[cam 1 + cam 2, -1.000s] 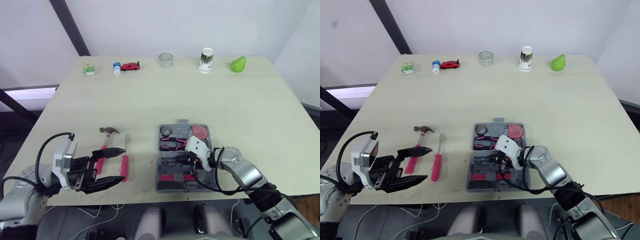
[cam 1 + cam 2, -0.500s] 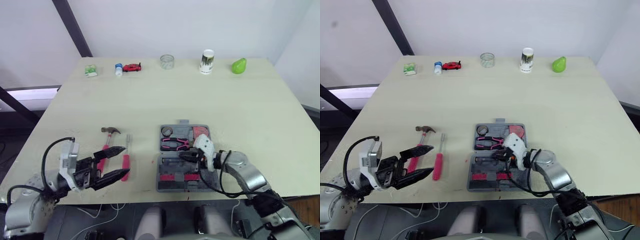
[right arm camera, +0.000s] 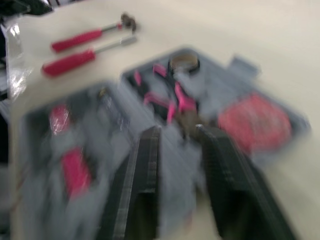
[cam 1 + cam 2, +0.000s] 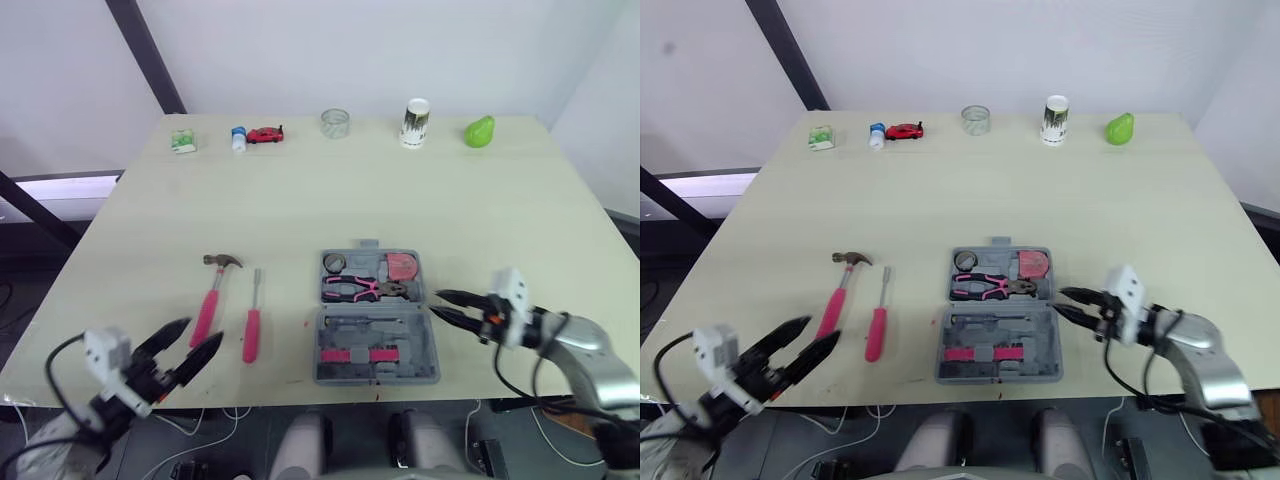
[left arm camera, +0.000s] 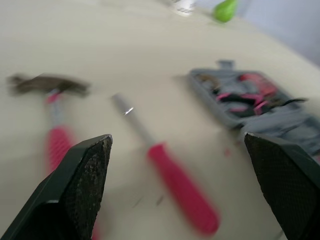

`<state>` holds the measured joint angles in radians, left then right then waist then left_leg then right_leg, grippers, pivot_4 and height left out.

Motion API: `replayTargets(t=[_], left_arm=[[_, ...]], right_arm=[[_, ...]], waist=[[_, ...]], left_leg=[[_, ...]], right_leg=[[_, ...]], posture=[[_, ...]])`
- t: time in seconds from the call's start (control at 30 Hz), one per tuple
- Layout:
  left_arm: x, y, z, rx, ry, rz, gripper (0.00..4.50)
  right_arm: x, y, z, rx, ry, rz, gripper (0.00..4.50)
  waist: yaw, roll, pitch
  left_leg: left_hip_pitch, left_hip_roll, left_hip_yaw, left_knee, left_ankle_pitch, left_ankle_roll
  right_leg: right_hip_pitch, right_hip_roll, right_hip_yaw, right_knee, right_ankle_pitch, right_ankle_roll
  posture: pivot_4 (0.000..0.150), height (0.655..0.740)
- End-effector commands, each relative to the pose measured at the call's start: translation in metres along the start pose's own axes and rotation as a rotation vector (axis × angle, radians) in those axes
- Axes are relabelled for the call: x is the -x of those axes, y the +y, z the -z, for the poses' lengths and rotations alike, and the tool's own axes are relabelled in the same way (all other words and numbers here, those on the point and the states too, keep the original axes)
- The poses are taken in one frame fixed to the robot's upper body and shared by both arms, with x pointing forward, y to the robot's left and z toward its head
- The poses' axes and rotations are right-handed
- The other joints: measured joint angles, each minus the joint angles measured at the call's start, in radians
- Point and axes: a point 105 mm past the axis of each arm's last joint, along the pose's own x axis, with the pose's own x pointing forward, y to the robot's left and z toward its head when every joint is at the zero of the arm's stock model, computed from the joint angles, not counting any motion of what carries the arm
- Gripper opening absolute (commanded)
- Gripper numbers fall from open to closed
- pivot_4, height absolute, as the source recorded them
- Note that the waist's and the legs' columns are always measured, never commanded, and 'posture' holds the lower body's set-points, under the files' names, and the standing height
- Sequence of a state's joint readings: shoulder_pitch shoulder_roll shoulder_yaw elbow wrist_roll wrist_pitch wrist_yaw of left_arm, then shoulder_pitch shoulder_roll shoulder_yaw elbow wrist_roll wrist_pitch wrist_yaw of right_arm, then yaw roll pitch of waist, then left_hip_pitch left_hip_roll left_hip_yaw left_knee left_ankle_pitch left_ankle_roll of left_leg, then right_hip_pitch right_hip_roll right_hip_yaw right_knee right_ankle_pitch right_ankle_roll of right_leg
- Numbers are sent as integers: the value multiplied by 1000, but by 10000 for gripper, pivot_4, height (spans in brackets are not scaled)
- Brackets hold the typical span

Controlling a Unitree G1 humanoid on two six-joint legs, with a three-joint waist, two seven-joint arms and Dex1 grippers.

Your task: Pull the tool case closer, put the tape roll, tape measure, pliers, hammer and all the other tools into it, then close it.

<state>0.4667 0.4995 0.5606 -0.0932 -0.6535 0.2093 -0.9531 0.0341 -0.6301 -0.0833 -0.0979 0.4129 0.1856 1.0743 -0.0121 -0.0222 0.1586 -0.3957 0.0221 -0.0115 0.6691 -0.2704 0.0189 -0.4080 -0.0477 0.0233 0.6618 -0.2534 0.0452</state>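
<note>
The grey tool case [image 4: 428,350] lies open near the table's front edge. Its far half holds a tape roll [image 4: 333,263], a red tape measure [image 4: 402,266] and pink-handled pliers [image 4: 360,289]. To the left of the case lie a pink-handled hammer [image 4: 212,297] and a pink screwdriver [image 4: 252,322]. My right gripper [image 4: 436,303] hovers just right of the case, open and empty; its wrist view looks over the pliers [image 3: 175,100]. At the near left corner my left gripper [image 4: 198,333] is open wide, short of the hammer [image 5: 52,115] and screwdriver [image 5: 170,170].
Along the table's far edge stand a small green box [image 4: 181,141], a blue-capped bottle [image 4: 237,138], a red toy car [image 4: 264,134], a glass jar [image 4: 334,122], a paper cup [image 4: 414,121] and a green pear [image 4: 478,131]. Bare tabletop [image 4: 300,210] lies between them and the tools.
My right gripper has drawn back out of the case to its right and opened. The left gripper has pulled back toward the near left corner, still open.
</note>
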Motion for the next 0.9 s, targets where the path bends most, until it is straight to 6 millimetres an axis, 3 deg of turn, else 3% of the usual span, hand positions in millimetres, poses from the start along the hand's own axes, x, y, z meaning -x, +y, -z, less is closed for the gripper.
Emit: replayTargets(t=[0.03, 0.1, 0.23, 0.4, 0.63, 0.8, 0.9], left_arm=[[26, 9, 7, -11, 11, -75, 45000], [33, 10, 12, -4, 22, -92, 45000], [46, 12, 21, 17, 42, -135, 45000], [48, 13, 23, 25, 40, -149, 45000], [28, 3, 6, -10, 11, -95, 45000], [4, -2, -17, -28, -27, -90, 45000], [-12, 7, -30, -55, 16, -196, 45000]], right_arm=[[46, 0, 7, 7, 21, 52, 33917], [63, 1, 14, -8, 52, 78, 44588], [102, 1, 25, -47, 99, 165, 44588], [116, 3, 31, -69, 104, 209, 44588], [82, 12, 10, -47, 19, 100, 44588], [41, 25, -31, 31, -88, -60, 44588], [20, 35, -55, 94, -141, -160, 44588]], waist=[[2, -1, 0], [1, -1, -1], [1, -1, -1], [-2, -3, -2], [0, -3, -2], [0, -3, -2], [2, -3, -2]], left_leg=[[0, 0, 0, 0, 0, 0], [0, 0, 2, 0, 0, 0], [2, 1, 4, 1, 0, 0], [3, 1, 4, 1, 0, 0], [3, 1, 3, 1, 0, 0], [3, 1, 2, 1, 0, 0], [3, 1, 1, 1, 0, 0]], right_leg=[[0, 0, 0, 0, 0, 0], [1, 0, 0, -1, -1, -2], [2, 1, 1, 0, -3, -3], [2, 1, 2, 0, -3, -3], [2, 1, 3, 0, -2, -3], [2, 1, 3, 1, -2, -3], [2, 1, 3, 1, 0, 0]], posture=[[1500, 7400], [1500, 7400], [1500, 7400], [1500, 7400], [1500, 7400], [1500, 7400], [1500, 7400]])
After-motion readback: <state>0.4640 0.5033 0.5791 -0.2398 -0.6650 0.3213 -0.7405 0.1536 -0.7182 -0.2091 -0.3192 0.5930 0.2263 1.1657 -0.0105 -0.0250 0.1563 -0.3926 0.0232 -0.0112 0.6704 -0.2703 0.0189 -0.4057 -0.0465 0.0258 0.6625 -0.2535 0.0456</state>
